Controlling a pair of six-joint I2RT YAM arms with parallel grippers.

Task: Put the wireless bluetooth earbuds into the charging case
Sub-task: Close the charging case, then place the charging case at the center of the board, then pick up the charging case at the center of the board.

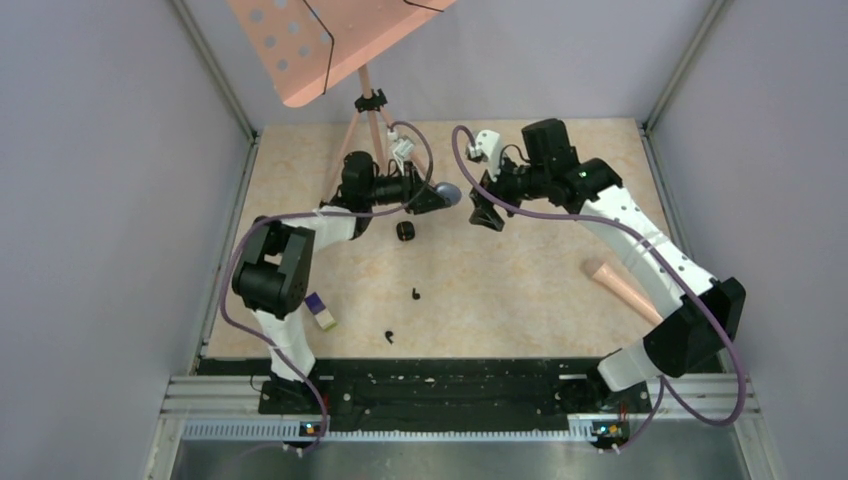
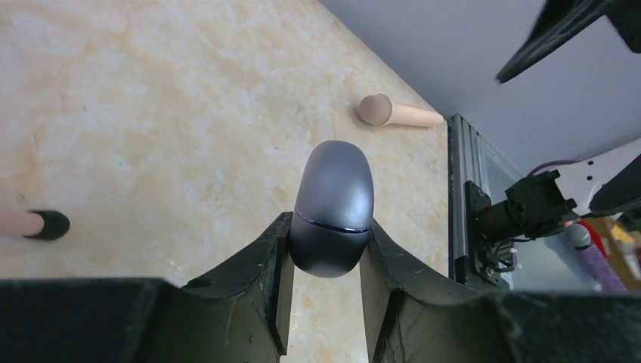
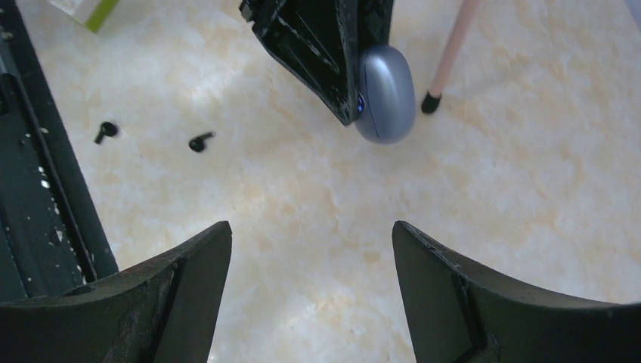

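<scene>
The left fingers (image 2: 264, 280) pinch the shut charging case (image 2: 332, 204) over the worktop (image 1: 520, 290), the right fingers (image 3: 189, 280) are spread beside it, and two black earbuds (image 1: 415, 294) lie loose nearer the arms' bases, so I'd say opening the lid comes next.

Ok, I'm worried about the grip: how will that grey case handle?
Probably slippery: the case is a smooth rounded shell, and the left gripper pinches only its near end, so it could squirt out. It looks rigid, so squeezing likely won't dent it. Set down, it may rock or roll.
</scene>
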